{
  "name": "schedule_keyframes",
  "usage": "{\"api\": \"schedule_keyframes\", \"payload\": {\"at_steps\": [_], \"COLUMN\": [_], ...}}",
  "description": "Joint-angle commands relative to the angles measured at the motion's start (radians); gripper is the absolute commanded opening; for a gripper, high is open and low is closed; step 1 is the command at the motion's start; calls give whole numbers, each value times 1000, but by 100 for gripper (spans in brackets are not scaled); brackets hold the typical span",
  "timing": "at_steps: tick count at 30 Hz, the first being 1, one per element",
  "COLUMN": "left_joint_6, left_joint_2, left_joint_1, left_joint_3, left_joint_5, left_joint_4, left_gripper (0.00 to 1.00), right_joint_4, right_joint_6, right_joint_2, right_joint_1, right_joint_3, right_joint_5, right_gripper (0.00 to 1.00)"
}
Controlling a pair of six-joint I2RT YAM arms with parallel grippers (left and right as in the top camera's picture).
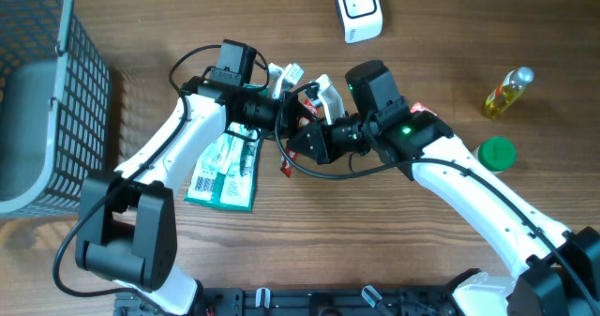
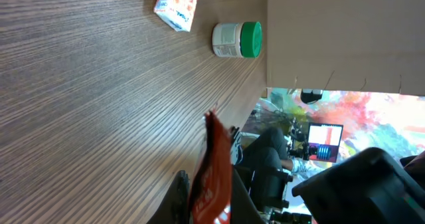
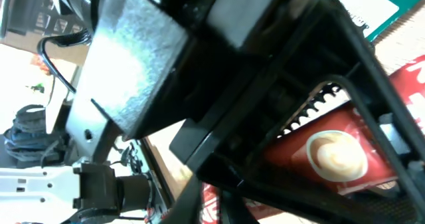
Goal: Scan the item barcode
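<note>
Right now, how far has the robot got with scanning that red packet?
Done: the red packet is up off the table. In hand: the left gripper is shut on it. Left: carrying it to the basket at the table's left side; the packet is not there yet.

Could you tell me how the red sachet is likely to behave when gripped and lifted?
The red sachet looks thin, seen edge-on in the left end effector, so it is probably light and floppy, apt to bend beyond the grip. Its smooth printed face in the right wrist view suggests slick film that might slip if pinched lightly.
</note>
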Motion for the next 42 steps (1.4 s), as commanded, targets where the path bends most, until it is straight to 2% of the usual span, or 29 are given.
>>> {"api": "schedule_keyframes", "payload": {"at_steps": [1, 3, 4, 6, 11, 13, 16, 20, 21, 25, 28, 31, 33, 38, 42], "left_joint_6": [-34, -64, -93, -153, -460, -575, -670, -680, -731, -731, -715, -713, -712, -713, -713], "left_joint_2": [-14, -14, -14, -14, -14, -14, -14, -14, -14, -14, -14, -14, -14, 7, 47], "left_joint_1": [-6, 24, 48, 77, 92, 90, 89, 68, 42, -15, -53, -102, -135, -150, -151], "left_joint_3": [10, 10, 10, 10, 10, 10, 10, 10, 10, 26, 147, 354, 446, 475, 475], "left_joint_5": [18, 18, 18, 18, 5, -29, -97, -373, -465, -568, -715, -967, -1057, -1139, -1176], "left_joint_4": [-3, -3, -3, 5, 53, 40, 18, -115, -163, -246, -422, -666, -778, -924, -964], "left_gripper": [4, 4, 4, 4, 4, 4, 4, 4, 4, 4, 4, 4, 4, 4, 4], "right_joint_4": [29, 28, 26, -4, -153, -169, -225, -325, -352, -479, -550, -591, -613, -570, -503], "right_joint_6": [-15, 14, 10, 8, 6, -19, -68, -198, -250, -350, -365, -395, -440, -432, -321], "right_joint_2": [-19, -36, -51, -63, -63, -63, -64, -63, -63, -63, -63, -63, -61, -47, 16], "right_joint_1": [-22, -57, -80, -93, -92, -92, -92, -92, -92, -92, -84, -82, -58, 89, 169], "right_joint_3": [18, 20, 20, 20, 20, 23, 78, 150, 165, 253, 334, 341, 341, 341, 340], "right_joint_5": [5, -4, -40, -42, 153, 171, 167, 167, 169, 266, 331, 310, 275, 249, 240], "right_gripper": [28, 40, 54, 66, 67, 66, 66, 67, 67, 69, 75, 75, 75, 81, 81]}}
